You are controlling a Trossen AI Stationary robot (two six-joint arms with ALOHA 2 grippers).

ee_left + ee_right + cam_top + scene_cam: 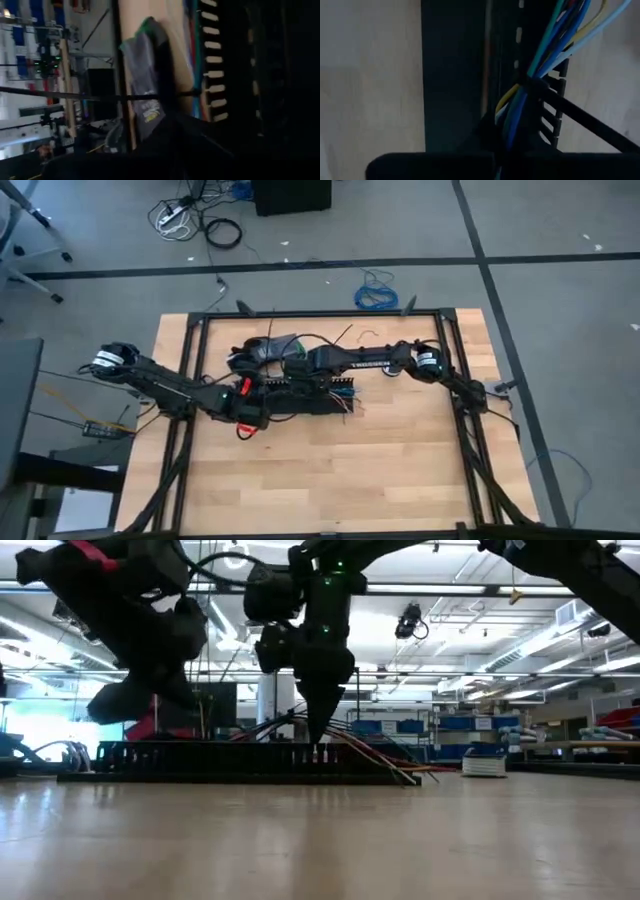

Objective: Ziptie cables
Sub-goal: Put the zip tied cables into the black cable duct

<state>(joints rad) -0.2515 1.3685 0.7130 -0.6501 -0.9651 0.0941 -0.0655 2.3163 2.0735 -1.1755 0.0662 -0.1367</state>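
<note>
Cables (520, 107) run 12-to-6 past the right gripper (502, 150), apparently pinched; a ziptie (580, 117) loops them, tail toward 4. Left gripper (262, 408): grip unclear, hanging above the channel's (240, 760) 9 o'clock end.

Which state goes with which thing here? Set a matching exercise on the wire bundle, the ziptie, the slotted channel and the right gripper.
Things:
1. bundle of thin blue, yellow and white cables
2. thin black plastic ziptie
3. long black slotted channel
4. right gripper

States:
A. lies flat on the wooden table
B. points down onto the channel
C. looped round the wires, tail sticking out
D. runs along the channel, ends splayed past it

Pairs: 1-D, 2-C, 3-A, 4-B. The left gripper hangs over the channel too.
</note>
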